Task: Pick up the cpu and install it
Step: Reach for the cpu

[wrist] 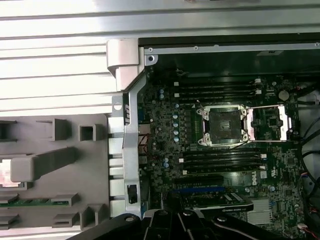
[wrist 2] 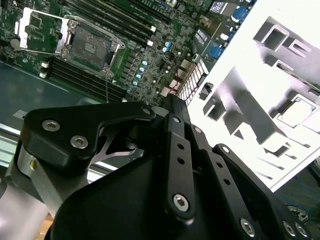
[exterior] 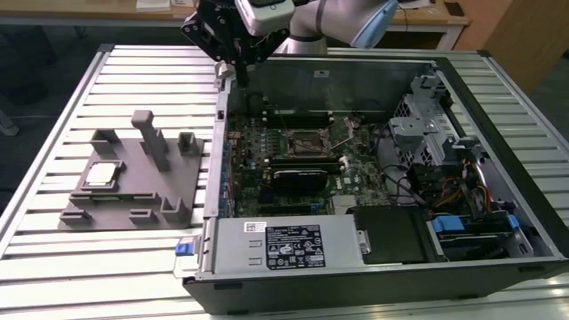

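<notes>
Nearest the lens in the second wrist view, the black linkage of the jaws is looming large, and they are standing shut. In the exterior view they are hanging above the far end of the computer case [exterior: 356,293] wall on the exterior view's left. The cpu [exterior: 100,175] is lying flat, shiny face up, in a recess of the grey fixture [exterior: 133,180] on the slatted worktop [exterior: 53,267]. It is lying well apart from the jaws, toward the exterior view's left and nearer that camera. Being square, it is offering no long axis. The socket [exterior: 308,141] is sitting open toward the exterior view's right, putting the jaws between the two.
</notes>
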